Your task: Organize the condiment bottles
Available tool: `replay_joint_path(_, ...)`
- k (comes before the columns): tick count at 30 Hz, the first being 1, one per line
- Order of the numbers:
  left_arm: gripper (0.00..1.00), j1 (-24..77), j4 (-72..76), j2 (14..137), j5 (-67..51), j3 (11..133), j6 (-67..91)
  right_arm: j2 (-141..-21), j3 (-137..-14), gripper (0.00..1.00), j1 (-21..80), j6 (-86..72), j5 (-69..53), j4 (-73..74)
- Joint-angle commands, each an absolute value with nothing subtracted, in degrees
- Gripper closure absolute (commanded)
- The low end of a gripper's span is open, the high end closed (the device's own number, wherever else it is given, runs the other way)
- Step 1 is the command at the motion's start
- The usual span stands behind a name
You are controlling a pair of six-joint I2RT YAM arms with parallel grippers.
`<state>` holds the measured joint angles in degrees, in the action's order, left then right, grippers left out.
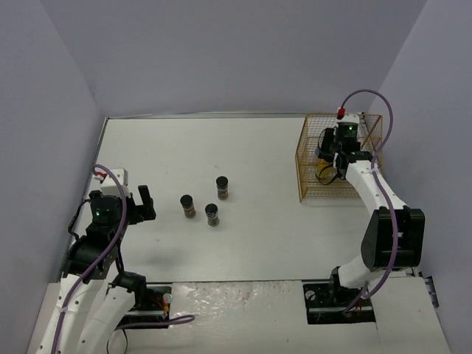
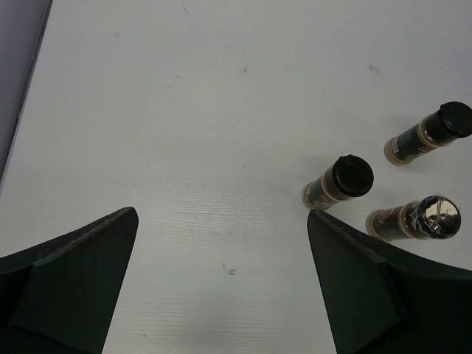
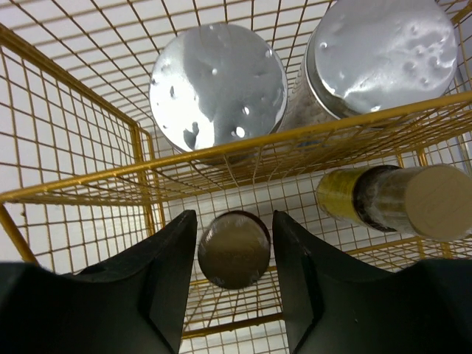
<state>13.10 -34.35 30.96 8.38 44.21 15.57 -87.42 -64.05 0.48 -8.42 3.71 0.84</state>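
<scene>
Three short dark jars with black lids (image 1: 222,187) (image 1: 187,206) (image 1: 212,214) stand on the white table. In the left wrist view they show at the right (image 2: 431,133) (image 2: 339,181) (image 2: 417,219). My left gripper (image 1: 146,204) (image 2: 221,280) hovers open to their left with nothing between its fingers. My right gripper (image 1: 330,166) (image 3: 234,228) reaches down into the gold wire basket (image 1: 302,158), shut around a slim bottle (image 3: 234,254) seen lid-on, with only slivers showing beside the lid. Two wide silver-lidded jars (image 3: 218,90) (image 3: 387,51) and a slim yellow bottle (image 3: 391,200) share the basket.
The basket (image 3: 74,188) sits at the table's far right, near the purple side wall. The gold wires close in around my right fingers. A purple wall also borders the table on the left, close behind my left arm.
</scene>
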Motion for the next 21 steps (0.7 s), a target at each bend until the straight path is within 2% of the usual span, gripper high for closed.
replay_joint_path(1,0.03,12.74,-30.35,31.52,8.09,45.26,15.03,-84.84,-64.28,0.49,1.17,-10.11,4.92,-5.13)
replay_joint_path(5,0.03,12.74,-30.32,31.81,7.87,45.26,14.94,-82.38,-65.39,0.31,1.75,-9.16,4.4,-2.84)
replay_joint_path(9,0.03,12.74,-30.32,31.95,7.82,45.26,14.94,-78.58,-67.76,0.22,3.44,-7.84,2.38,1.22)
replay_joint_path(13,0.03,12.74,-30.23,32.19,7.74,45.29,14.94,-75.24,-71.78,0.1,11.41,-4.97,0.94,6.54)
replay_joint_path(18,0.03,12.67,-30.15,32.5,7.57,45.35,14.94,-74.81,-72.25,0.06,23.37,-4.89,-3.77,6.54)
replay_joint_path(21,0.03,12.66,-30.07,32.69,7.46,45.35,14.85,-77.47,-72.32,0.03,32.45,-3.61,-1.68,6.3)
